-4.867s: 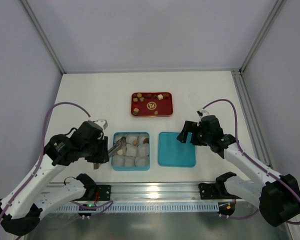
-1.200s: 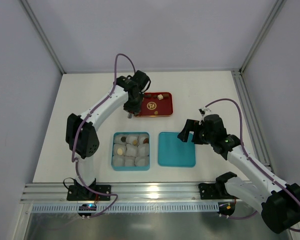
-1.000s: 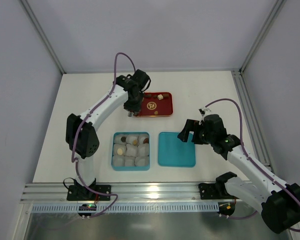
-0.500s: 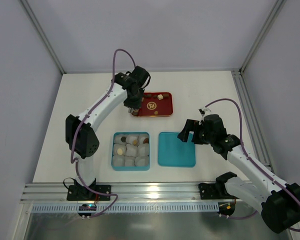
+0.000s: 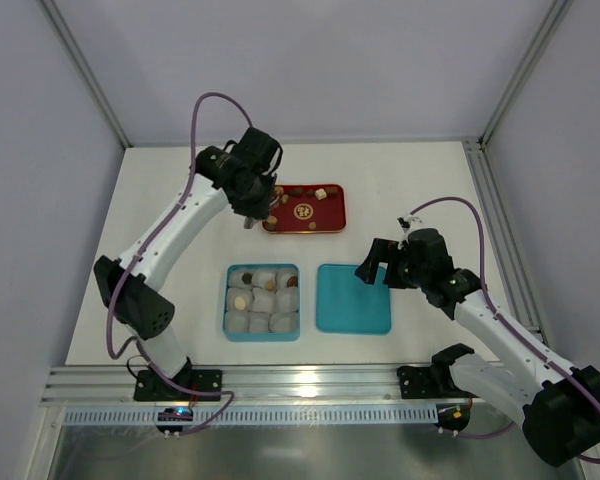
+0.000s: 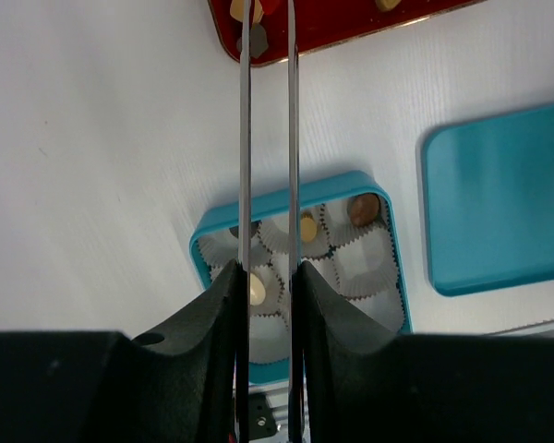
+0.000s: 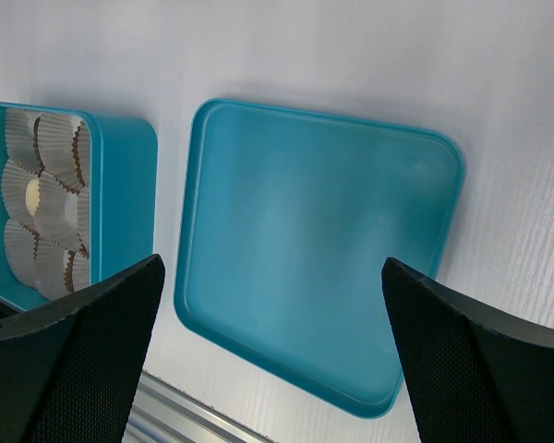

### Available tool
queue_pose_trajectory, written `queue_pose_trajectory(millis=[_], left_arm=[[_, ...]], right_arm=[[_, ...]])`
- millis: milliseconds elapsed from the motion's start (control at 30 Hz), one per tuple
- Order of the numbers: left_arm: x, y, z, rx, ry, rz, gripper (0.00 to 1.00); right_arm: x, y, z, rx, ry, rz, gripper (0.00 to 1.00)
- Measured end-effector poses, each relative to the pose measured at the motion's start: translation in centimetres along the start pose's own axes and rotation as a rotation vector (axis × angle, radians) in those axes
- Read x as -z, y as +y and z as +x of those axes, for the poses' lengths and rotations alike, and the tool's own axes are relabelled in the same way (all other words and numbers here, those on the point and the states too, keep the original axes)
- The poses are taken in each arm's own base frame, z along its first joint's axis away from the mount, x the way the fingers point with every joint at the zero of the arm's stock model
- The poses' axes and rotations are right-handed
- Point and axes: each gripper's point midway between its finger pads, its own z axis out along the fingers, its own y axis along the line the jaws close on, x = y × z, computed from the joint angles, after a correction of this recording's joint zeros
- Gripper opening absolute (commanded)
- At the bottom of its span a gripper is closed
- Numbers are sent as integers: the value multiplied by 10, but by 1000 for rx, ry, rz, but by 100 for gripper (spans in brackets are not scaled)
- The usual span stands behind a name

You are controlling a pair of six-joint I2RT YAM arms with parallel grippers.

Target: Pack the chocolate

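Several small chocolate pieces (image 5: 322, 193) lie on the red tray (image 5: 310, 225) at the back. A few more sit in white paper cups in the teal box (image 5: 228, 300); the left wrist view shows a cream piece (image 6: 257, 289), a tan one (image 6: 307, 226) and a brown one (image 6: 362, 209). My left gripper (image 5: 247, 224) hangs just off the tray's left end. Its thin blades (image 6: 245, 138) stand a narrow gap apart, with the tips cut off at the frame top. My right gripper (image 5: 375, 265) is wide open and empty above the teal lid (image 7: 314, 249).
The teal lid (image 5: 353, 298) lies flat just right of the box. The tray's corner (image 6: 223, 28), with a tan and a dark piece, shows in the left wrist view. A metal rail (image 5: 310, 385) runs along the near edge.
My left gripper went from the box to the tray's left end, and in the last half second has drawn back left off the tray as the elbow swung left. The right arm has not moved.
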Motion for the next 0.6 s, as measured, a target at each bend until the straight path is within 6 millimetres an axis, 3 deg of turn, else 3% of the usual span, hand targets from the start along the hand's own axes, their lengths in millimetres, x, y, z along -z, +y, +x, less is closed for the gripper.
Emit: queue_pose_trajectory(millis=[133,267,600], left_arm=[[32,3,17,20,-28,38,22],[56,4,48,25,-20,59,22],[82,-7,120,1,53,123,22]], right_arm=[[0,0,0,0,0,-1,100],[0,0,0,0,-1,0,100],[-6,-4,1,-4,11,18,100]])
